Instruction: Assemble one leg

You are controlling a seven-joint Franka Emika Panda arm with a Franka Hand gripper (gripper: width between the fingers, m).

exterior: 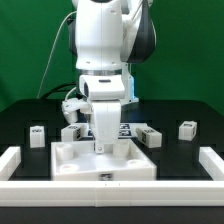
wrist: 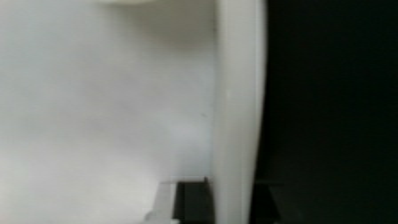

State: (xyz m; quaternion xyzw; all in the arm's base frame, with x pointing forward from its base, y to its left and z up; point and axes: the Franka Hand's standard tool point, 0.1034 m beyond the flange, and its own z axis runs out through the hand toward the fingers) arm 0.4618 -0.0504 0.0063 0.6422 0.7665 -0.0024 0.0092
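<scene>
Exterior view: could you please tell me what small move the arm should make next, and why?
Probably closing the jaws on the tray's wall: the gripper stands upright with its fingers astride the back wall of the white tray, and the wrist view shows that wall between the fingers. Whether the jaws hold anything, I cannot tell.
</scene>
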